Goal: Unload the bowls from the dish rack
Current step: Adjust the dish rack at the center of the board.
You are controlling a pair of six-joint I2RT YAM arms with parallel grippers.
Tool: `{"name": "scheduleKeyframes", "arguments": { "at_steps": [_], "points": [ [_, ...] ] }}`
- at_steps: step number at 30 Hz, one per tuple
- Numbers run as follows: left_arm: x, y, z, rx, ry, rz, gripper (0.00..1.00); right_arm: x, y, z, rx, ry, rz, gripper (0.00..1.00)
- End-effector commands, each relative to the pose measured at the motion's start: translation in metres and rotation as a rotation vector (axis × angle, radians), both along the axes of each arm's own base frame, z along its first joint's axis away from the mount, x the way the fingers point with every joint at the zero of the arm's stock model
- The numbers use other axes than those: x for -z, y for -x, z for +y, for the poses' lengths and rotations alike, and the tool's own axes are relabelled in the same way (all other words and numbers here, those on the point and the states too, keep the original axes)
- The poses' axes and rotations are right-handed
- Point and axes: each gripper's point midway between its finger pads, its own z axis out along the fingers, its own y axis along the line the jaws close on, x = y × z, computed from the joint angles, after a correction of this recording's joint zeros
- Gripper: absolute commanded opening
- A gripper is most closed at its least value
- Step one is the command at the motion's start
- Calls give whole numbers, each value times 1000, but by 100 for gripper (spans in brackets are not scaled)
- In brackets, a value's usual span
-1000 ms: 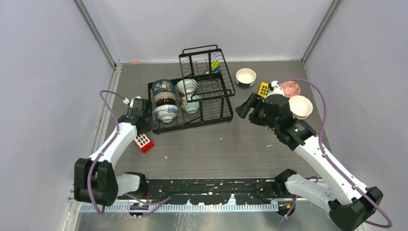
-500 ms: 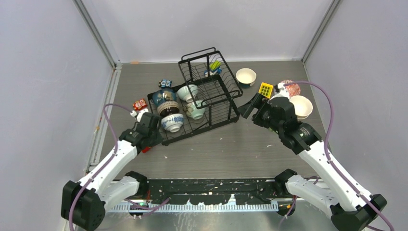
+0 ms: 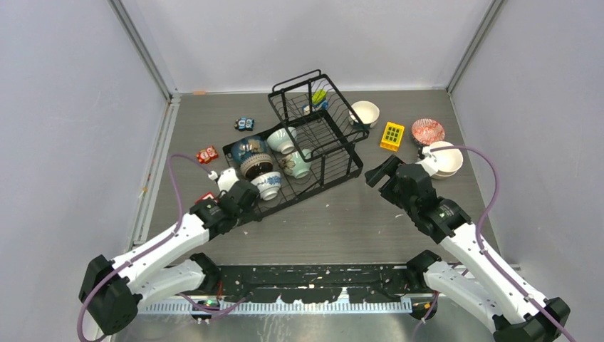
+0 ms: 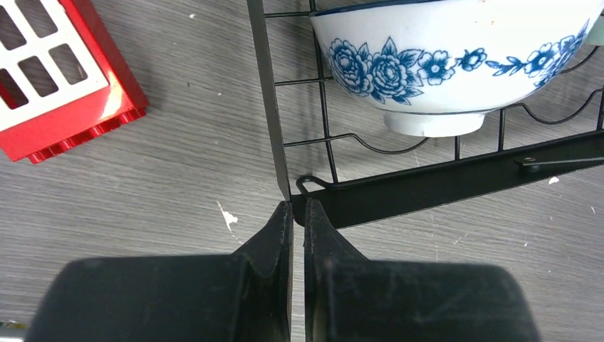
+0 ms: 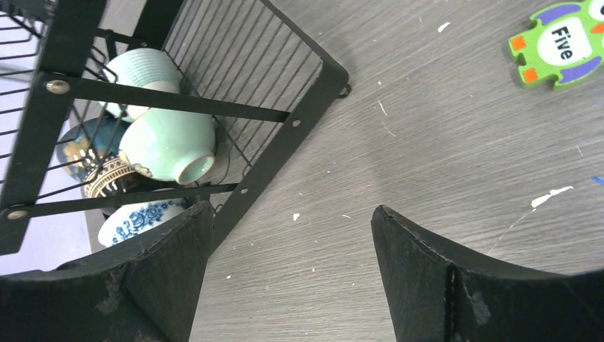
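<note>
The left end effector (image 4: pixel 298 206) was pinched shut on the near corner of the dish rack (image 4: pixel 441 178). A blue-and-white bowl (image 4: pixel 441 57) stood in the rack just ahead to its right, and a red block (image 4: pixel 57 85) lay on the table (image 4: pixel 142 199) ahead to its left. The right end effector (image 5: pixel 290 211) hung wide open above the table, holding nothing. Another corner of the rack lay ahead to its left, with a pale green bowl (image 5: pixel 167 142) tipped inside. A cream bowl (image 3: pixel 445 158) sat behind it to the right.
</note>
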Motion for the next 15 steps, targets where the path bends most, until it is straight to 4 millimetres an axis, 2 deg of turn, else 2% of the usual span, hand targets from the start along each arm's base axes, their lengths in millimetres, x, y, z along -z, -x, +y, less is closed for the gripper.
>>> {"name": "scheduleKeyframes", "arguments": {
  "at_steps": [1, 3, 6, 8, 11, 15],
  "points": [
    [-15, 4, -25, 65, 90, -13, 6, 0, -5, -9, 90, -29, -21, 85],
    [-27, 6, -21, 87, 83, -32, 15, 6, -4, -10, 95, -25, -9, 85],
    [-45, 10, -9, 104, 53, -68, 39, 13, -2, -10, 88, -22, 8, 85],
    [-59, 11, -2, 112, 32, -99, 50, 17, 1, -8, 72, -17, 19, 85],
    [-77, 13, 10, 143, -19, -136, 61, 23, 3, -5, 45, -8, 34, 86],
    [-94, 10, 21, 172, -91, -184, 69, 36, 4, 11, -11, -55, 65, 86]
  ]
}}
